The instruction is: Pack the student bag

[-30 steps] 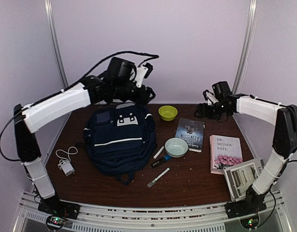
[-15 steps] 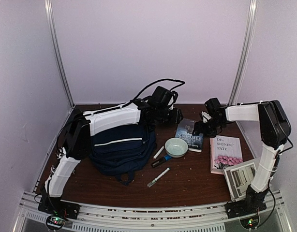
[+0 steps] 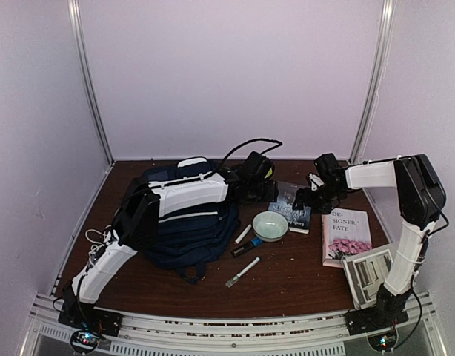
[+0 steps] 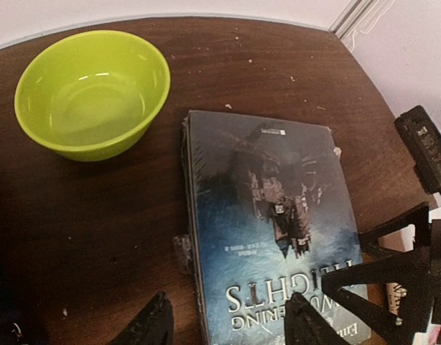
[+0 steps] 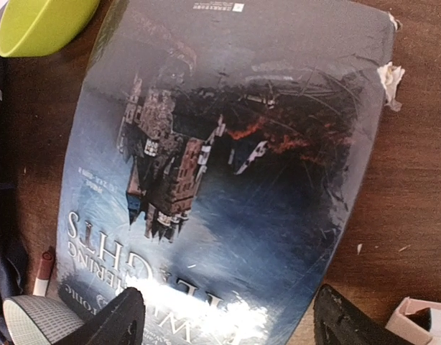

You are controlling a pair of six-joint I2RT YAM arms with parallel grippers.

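The student bag (image 3: 184,226), a navy backpack with white trim, lies at centre left, partly under my left arm. A dark blue book titled Wuthering Heights (image 3: 294,211) lies flat to its right. My left gripper (image 3: 270,194) is open at the book's left edge. In the left wrist view (image 4: 231,327) one finger is over the table and one over the cover (image 4: 271,215). My right gripper (image 3: 303,200) is open at the book's right side. In the right wrist view (image 5: 231,323) its fingers straddle the cover's edge. Neither holds anything.
A lime bowl (image 4: 91,90) sits behind the book. A pale green bowl (image 3: 270,226) and markers (image 3: 243,271) lie in front of it. A pink-flowered book (image 3: 344,236) and a grey booklet (image 3: 372,273) lie right. A white charger cable (image 3: 94,239) is far left.
My left arm has swung from above the backpack to the right and down to the dark blue book. My right gripper has come down to the book's other side.
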